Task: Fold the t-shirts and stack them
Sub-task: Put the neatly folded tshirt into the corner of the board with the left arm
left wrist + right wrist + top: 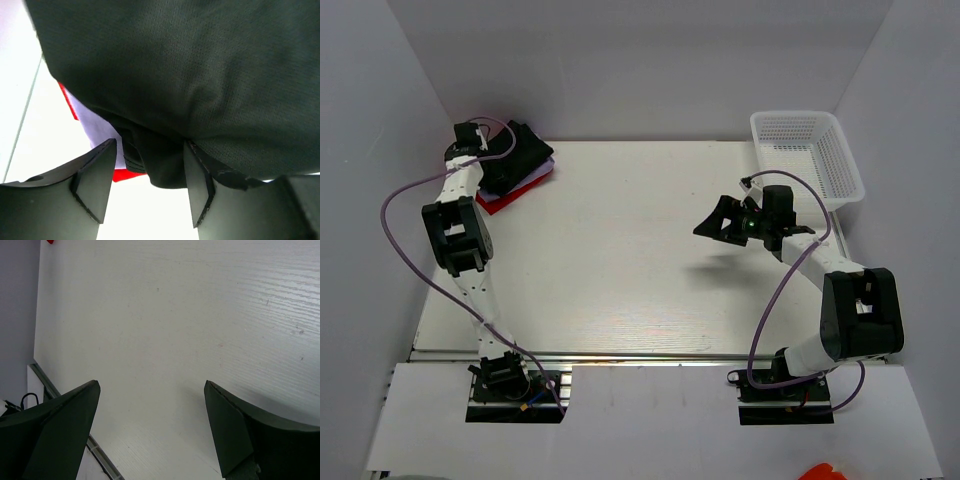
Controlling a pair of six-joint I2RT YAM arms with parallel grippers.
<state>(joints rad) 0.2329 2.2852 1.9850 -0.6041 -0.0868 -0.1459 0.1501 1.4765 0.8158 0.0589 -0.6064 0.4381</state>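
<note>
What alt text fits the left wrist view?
A folded black t-shirt fills most of the frame, lying on a lavender shirt and a red shirt whose edges peek out at lower left. The left gripper is at the bottom, its dark fingers apart with a fold of the black cloth between them, over the white table.

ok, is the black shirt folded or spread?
Folded. The black t-shirt lies as a compact bundle atop the lavender t-shirt and red t-shirt, edges of both showing beneath it.

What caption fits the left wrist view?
Open left gripper straddles black t-shirt stacked on lavender t-shirt and red t-shirt.
</note>
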